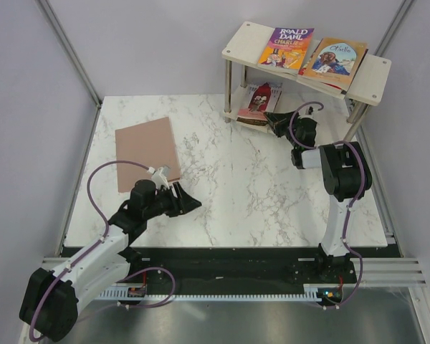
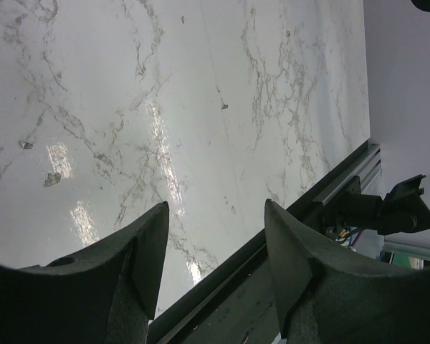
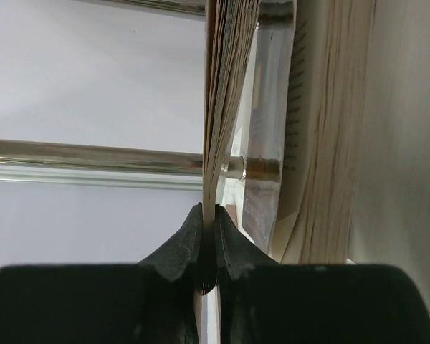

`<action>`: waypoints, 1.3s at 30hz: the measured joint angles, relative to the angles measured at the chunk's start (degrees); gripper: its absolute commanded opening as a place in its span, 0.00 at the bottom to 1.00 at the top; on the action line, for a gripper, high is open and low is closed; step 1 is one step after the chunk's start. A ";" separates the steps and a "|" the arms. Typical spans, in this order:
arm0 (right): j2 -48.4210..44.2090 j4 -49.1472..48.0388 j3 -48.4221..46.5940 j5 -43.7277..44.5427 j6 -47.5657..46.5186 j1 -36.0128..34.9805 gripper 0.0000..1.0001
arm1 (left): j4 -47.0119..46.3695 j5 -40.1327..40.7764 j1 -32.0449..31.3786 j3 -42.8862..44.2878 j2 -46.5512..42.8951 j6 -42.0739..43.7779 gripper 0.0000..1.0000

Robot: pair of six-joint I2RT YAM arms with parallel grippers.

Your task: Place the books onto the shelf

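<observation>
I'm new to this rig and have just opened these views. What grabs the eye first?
The bright Roald Dahl book and orange Othello book lie flat on the top board of the shelf, far right. Below them the right gripper pinches the edge of a lower-tier book. At left, a plain brown mat lies on the marble table near the open left gripper.

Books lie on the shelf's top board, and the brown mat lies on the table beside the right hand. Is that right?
Not quite. The brown mat lies on the table beside the left hand, not the right, as the top view shows. The books on the shelf's top board, Roald Dahl and Othello among them, are as you said.
</observation>
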State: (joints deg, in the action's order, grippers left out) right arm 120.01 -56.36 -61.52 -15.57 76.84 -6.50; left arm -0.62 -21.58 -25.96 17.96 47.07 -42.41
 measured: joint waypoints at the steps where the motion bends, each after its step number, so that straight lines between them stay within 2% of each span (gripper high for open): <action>1: 0.09 0.33 0.00 0.00 0.02 0.02 0.15 | 0.00 -0.02 0.00 -0.07 0.00 -0.07 0.63; 10: 1.05 1.73 0.00 0.26 0.83 0.35 0.20 | -0.39 -1.11 0.00 -0.33 -0.17 -0.22 0.63; 14: 1.05 1.84 0.00 0.50 0.98 0.42 0.29 | -0.46 -1.16 0.00 -0.37 -0.92 -0.22 0.63; 19: 1.05 2.16 0.20 1.11 0.96 0.55 0.31 | -0.90 -1.22 0.00 -0.94 -2.21 -0.46 0.63; 24: 1.03 2.12 1.16 1.92 1.11 0.85 0.25 | -1.03 -1.25 0.00 -1.53 -3.19 -0.79 0.62; 31: 1.05 1.62 2.12 2.62 2.19 1.05 0.13 | -1.25 -1.27 0.00 -2.05 -3.34 -1.05 0.63; 39: 1.05 -0.22 3.04 3.02 2.89 1.09 0.07 | -1.22 -1.27 0.00 -2.45 -3.63 -1.27 0.62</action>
State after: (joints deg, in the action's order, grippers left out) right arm 121.05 -56.58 -58.48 -12.56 79.72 -5.41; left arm -1.85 -22.85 -25.96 15.51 43.44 -43.68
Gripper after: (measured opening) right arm 0.129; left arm 0.623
